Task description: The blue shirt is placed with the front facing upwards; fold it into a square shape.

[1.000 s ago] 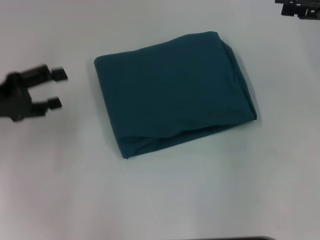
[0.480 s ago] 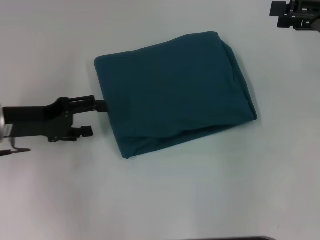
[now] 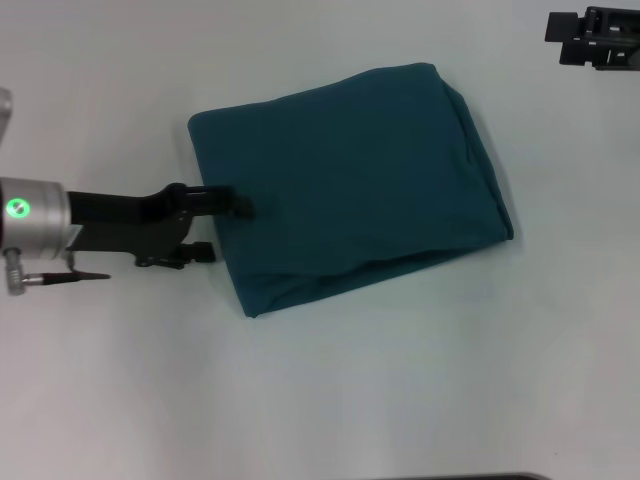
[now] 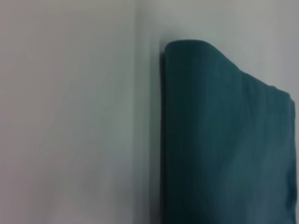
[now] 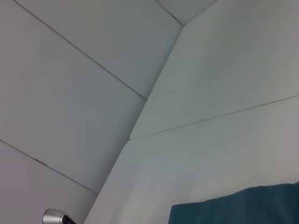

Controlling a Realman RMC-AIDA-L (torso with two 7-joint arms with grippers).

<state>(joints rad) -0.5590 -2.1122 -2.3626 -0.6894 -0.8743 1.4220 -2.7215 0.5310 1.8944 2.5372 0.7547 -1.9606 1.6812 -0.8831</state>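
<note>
The blue shirt, soft, limp, already a folded square mid-tabletop, seems best gripped at its left edge, where the left tool straddles it part-open; right tool parked far right.

No readable text, labels, brands or numbers in any view. The blue shirt is folded with plain fabric showing, no lettering visible. The table carries no markings either.
</note>
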